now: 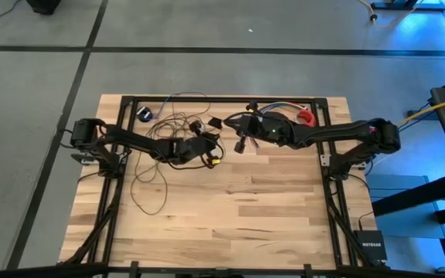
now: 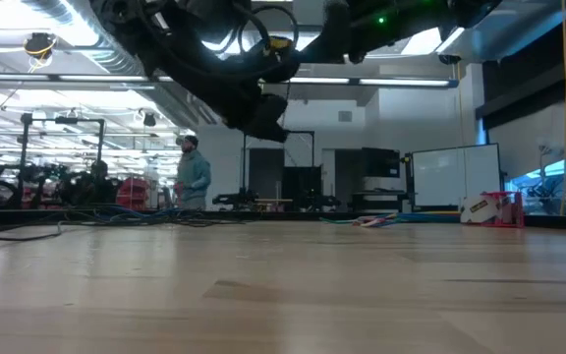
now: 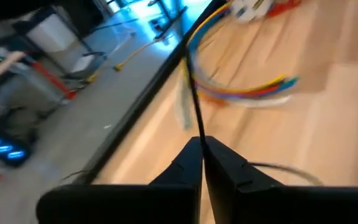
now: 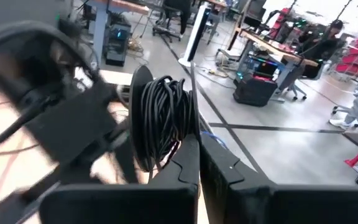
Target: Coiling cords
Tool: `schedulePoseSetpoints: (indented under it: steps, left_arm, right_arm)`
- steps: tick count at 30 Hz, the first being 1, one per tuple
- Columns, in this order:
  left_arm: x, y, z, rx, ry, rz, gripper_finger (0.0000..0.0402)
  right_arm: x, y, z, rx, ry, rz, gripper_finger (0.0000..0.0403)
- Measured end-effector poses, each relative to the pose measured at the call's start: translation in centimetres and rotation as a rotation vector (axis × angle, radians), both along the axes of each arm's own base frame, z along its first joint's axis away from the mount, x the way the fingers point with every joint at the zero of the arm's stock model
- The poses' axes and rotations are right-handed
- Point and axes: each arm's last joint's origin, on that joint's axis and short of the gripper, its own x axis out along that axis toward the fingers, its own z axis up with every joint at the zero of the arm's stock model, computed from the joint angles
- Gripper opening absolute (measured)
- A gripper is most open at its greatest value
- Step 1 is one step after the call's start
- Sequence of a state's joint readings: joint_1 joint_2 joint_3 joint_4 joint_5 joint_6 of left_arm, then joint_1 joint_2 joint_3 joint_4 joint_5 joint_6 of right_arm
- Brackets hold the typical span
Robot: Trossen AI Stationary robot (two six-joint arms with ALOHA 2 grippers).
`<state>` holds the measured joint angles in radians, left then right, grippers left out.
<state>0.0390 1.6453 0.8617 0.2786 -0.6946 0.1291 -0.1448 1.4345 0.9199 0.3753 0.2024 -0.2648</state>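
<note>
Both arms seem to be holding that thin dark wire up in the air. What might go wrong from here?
Two risks, both guesses.

The left gripper is shut on a single strand of the cord; a strand that thin might slip out.

The right gripper is shut on the rim of a partly wound spool, while loose loops lie on the table. Pulling might snag or knot them.

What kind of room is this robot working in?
Probably a big robotics lab or workshop. Past the pale wooden plank table there are long workbenches loaded with equipment, a white board on a stand, bare silver ceiling ducts, and a person in a light blue top standing among the gear.
</note>
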Motion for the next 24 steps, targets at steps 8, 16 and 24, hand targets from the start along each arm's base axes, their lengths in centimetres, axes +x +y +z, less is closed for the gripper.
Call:
schedulePoseSetpoints:
  steps: [8,16,24]
  left_arm:
    - [-1.6,0.4,2.3,0.214,0.131,0.120,0.0005]
    - [-3.8,0.4,6.6,0.331,0.116,0.165,0.0005]
    - [-5.8,-0.3,9.4,0.325,0.040,0.113,0.0005]
  right_arm:
    - [-0.2,0.2,0.1,-0.007,0.027,0.071,0.0005]
    - [-0.2,0.3,0.0,-0.012,0.041,0.087,0.0005]
    - [-0.2,0.3,0.2,-0.014,0.039,0.087,0.0005]
